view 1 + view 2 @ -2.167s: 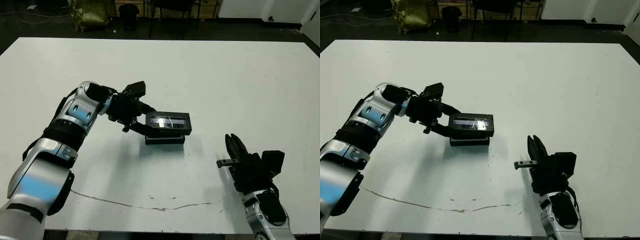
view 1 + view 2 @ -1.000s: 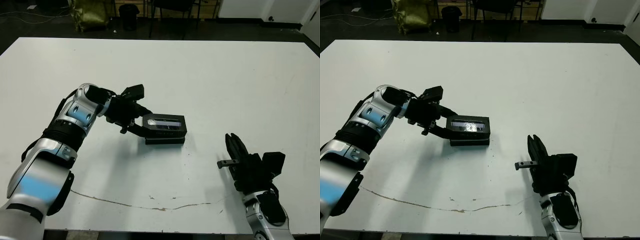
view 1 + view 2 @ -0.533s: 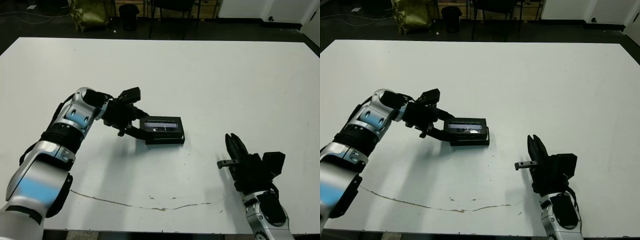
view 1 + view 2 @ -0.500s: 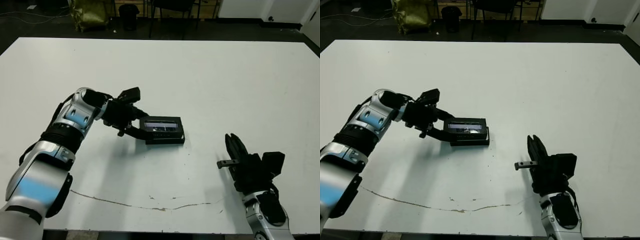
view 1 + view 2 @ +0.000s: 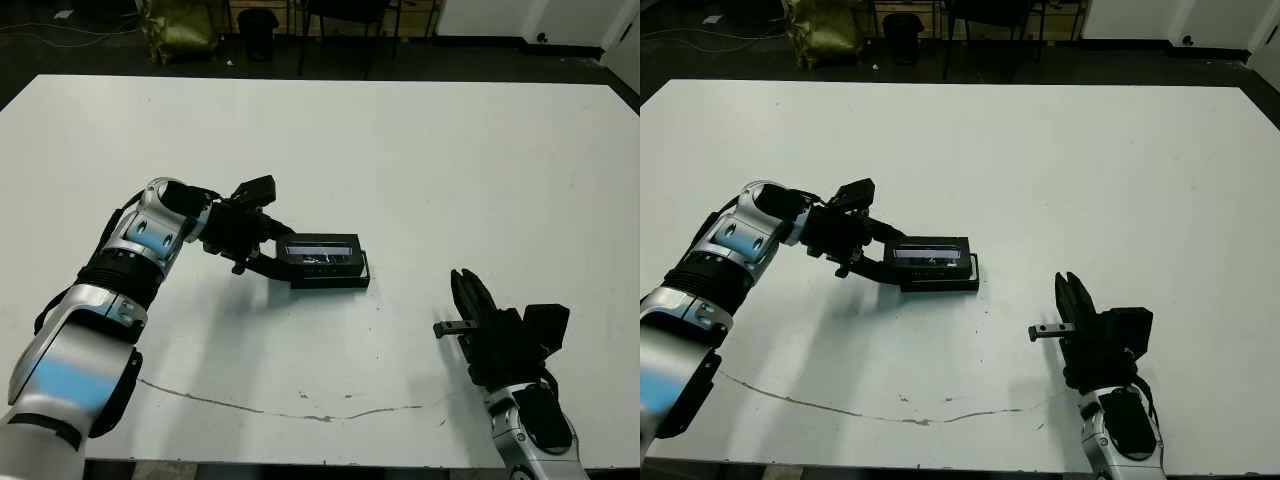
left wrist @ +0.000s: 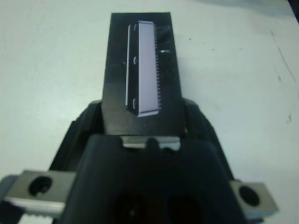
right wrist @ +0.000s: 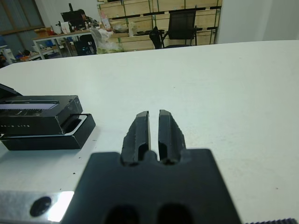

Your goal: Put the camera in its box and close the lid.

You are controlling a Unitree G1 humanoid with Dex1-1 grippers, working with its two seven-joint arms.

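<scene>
The left hand (image 5: 268,252) is grasping the lid (image 5: 322,250) at its left end, one black finger on the far side and one on the near side. The lid is black with a long pale stripe (image 6: 144,70) on top. It sits on top of the box (image 5: 330,278), but not quite straight: it is pushed a bit to the left, so the right end of the box sticks out from under it. In the right wrist view you can see a bit of the box's white inside (image 7: 74,125) at that open end. The lid and box lie on the white tabletop (image 5: 450,170), a little left of the middle.

The camera cannot be seen, so I cannot tell where it is.

The right hand (image 5: 470,300) is on the near right side of the tabletop, well apart from the box. Its two fingers (image 7: 140,130) are clenched close together and hold nothing.

A thin brown line (image 5: 260,408) runs across the near part of the tabletop.
</scene>
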